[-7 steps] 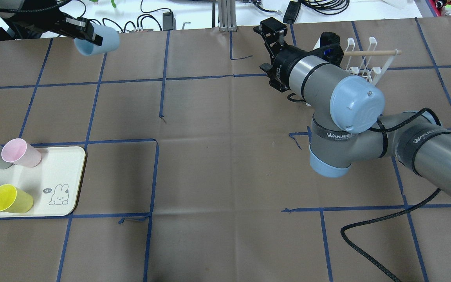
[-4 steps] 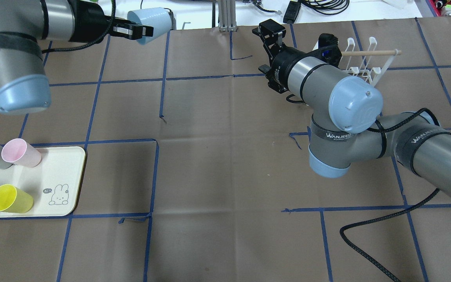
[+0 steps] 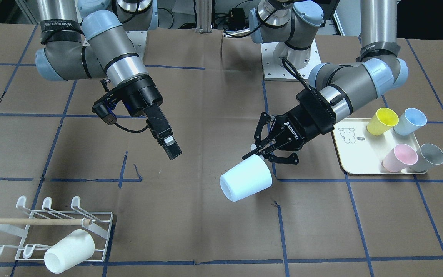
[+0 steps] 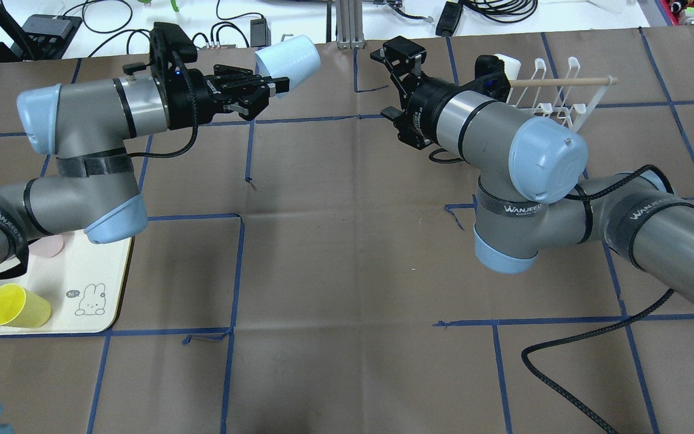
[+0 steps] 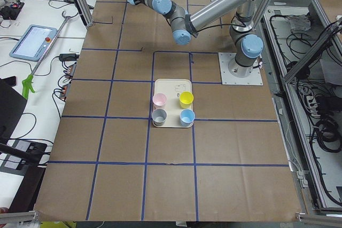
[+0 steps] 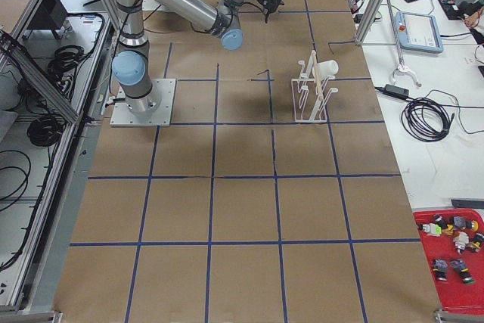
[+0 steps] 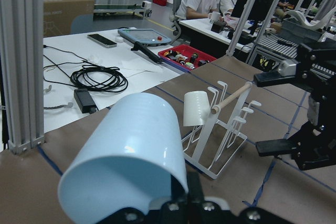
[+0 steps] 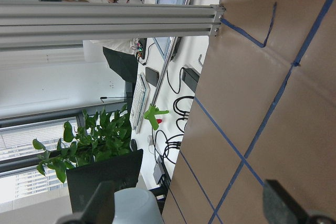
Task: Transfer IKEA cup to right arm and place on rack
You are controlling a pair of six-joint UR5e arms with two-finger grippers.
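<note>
Overhead view of a brown-papered bench (image 4: 335, 253) marked with blue tape squares. At far left sits a cream tray (image 4: 106, 283) carrying a yellow cup (image 4: 15, 305), a small blue cup (image 3: 410, 121), a pink cup (image 3: 400, 157) and a grey cup (image 3: 429, 157), all standing upright. Above the tray the left arm (image 4: 82, 114) reaches toward the middle. The left gripper (image 4: 271, 89) has its jaws pinching one end of the pale blue IKEA cup (image 4: 290, 55), which hangs on its side in the air above the bench. Just right of it, apart from it, the right gripper (image 4: 386, 84) on the right arm (image 4: 503, 138) faces the cup with jaws spread wide. At far right stands the white wire rack (image 4: 564, 108) with its wooden dowel (image 4: 570, 80); a white cup (image 3: 69, 250) rests on it.
</note>
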